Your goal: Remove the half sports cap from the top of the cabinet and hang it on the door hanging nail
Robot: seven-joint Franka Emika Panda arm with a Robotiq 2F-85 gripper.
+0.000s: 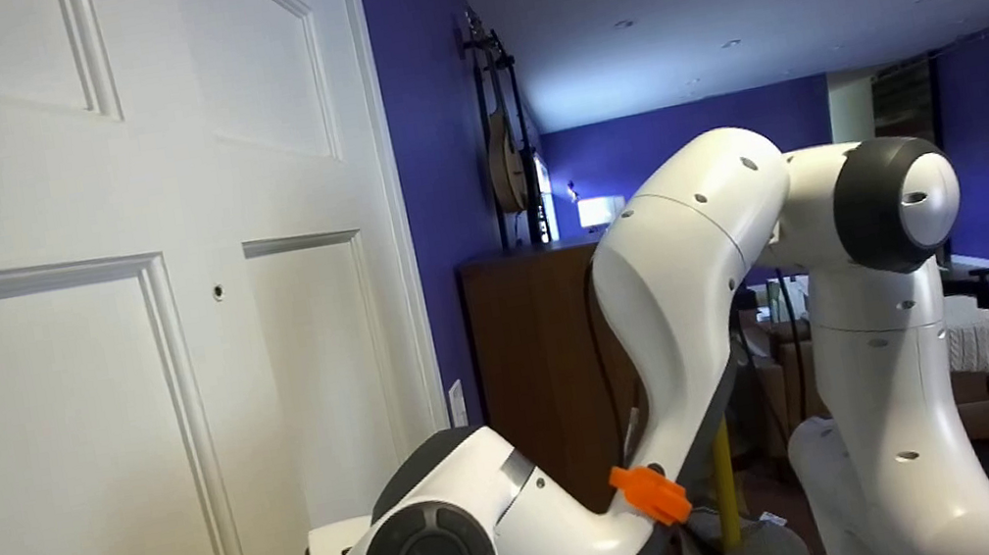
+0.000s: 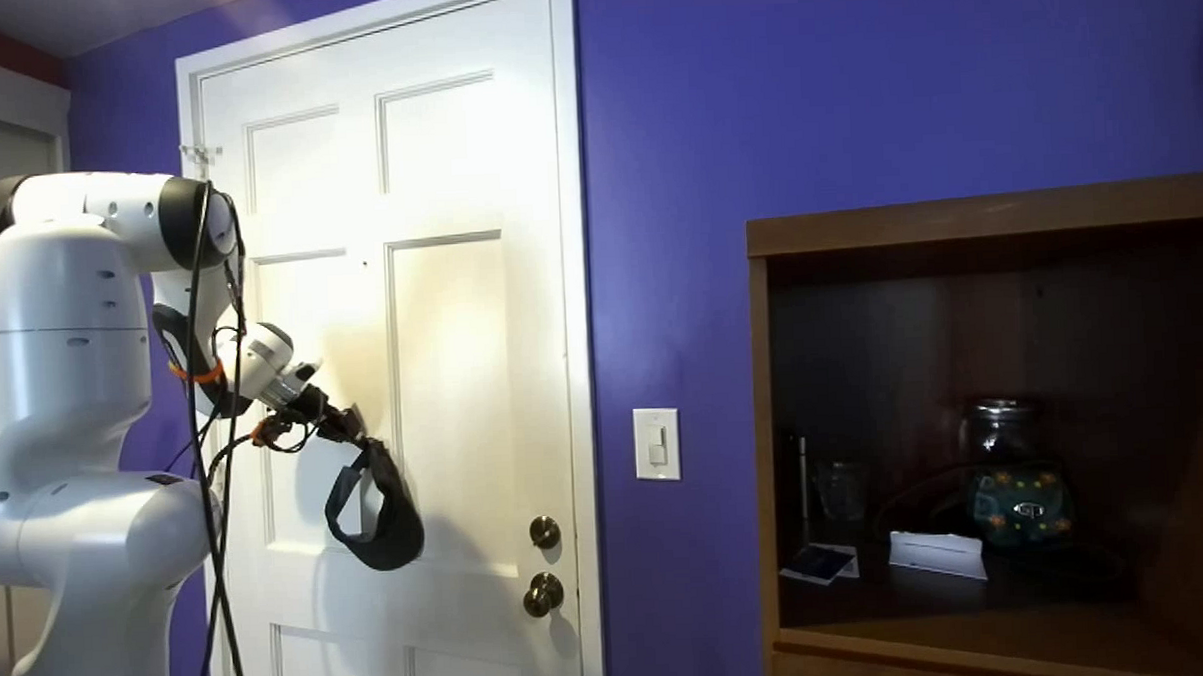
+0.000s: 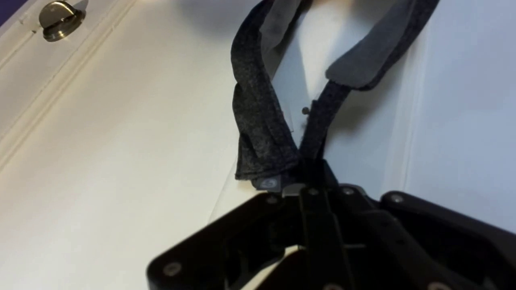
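The dark grey half sports cap (image 2: 396,530) hangs from my gripper (image 2: 363,438) in front of the white door (image 2: 461,333). My gripper is shut on the cap's strap, and the brim hangs lowest. In the wrist view the gripper (image 3: 313,171) pinches the strap end, and the cap's two dark bands (image 3: 258,117) spread apart from the fingertips. A small metal nail (image 3: 305,110) on the door shows between the bands, beside one of them. I cannot tell how far the strap is from the door. In an exterior view the gripper and cap are out of frame.
Brass door knobs (image 2: 543,593) are below and beside the cap. A small dark peephole-like spot (image 2: 365,263) is higher on the door. A light switch (image 2: 656,444) is on the purple wall. A brown cabinet (image 2: 958,220) with a jar and pouch inside stands beside it.
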